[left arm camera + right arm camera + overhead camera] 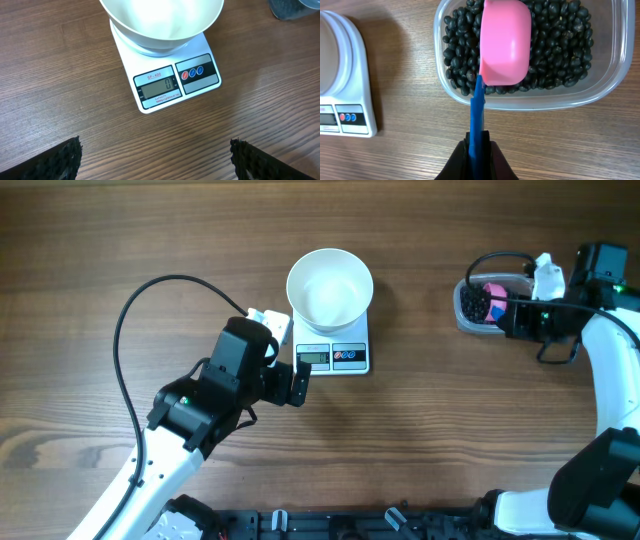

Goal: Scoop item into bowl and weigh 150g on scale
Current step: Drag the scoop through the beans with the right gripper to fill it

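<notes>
**A:** Right arm status?

**B:** Right gripper [479, 145] is clamped tight on the blue handle [478, 107] of the pink scoop [505, 42]. The scoop head is down among the black beans [560, 45] in the clear tub [530, 102]. The cup's back faces the wrist cam, so I can't tell if it's loaded.

**A:** Left?

**B:** Left gripper [157, 162] has its jaws fully apart and holds nothing. It hovers over bare table [60, 75] just in front of the scale [202, 82], on the display side.

**A:** Bowl?

**B:** White bowl [160, 25] is sitting on the scale platform and looks empty. Display [159, 86] reads 0. The tub is well apart from the scale, off to the robot's right.

**A:** Progress?

**B:** Early, I'd say. Setup is done: bowl placed, scale zeroed. No beans have been moved over yet. What's left is to lift a scoopful, carry it across, tip it into the bowl, and repeat until it reads 150 g. The last scoops probably need to be small.
</notes>
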Robot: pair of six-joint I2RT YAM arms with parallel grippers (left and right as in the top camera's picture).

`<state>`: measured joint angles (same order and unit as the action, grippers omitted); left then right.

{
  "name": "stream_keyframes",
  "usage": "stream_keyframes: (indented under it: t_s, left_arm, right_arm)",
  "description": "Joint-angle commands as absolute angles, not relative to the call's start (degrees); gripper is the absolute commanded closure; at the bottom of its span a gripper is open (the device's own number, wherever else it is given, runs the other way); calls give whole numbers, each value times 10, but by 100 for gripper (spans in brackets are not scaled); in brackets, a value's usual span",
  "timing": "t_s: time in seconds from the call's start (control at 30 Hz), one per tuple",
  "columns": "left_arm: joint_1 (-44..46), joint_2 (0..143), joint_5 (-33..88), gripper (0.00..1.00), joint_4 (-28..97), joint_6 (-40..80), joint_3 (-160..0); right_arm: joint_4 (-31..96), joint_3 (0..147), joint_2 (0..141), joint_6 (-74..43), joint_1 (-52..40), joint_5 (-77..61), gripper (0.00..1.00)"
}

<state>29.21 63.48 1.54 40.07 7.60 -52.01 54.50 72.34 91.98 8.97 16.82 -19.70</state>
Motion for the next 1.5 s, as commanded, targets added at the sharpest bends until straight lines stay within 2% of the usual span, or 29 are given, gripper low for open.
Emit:
stream_keyframes:
  t_s: [0.0,1.47]
  left_arm:
    - [295,635,12,0,401,64,-522]
    - [295,635,12,0,401,64,-522]
  right_arm:
    - [553,716,934,84,175,-260,96]
    - [558,715,967,88,243,-350,96]
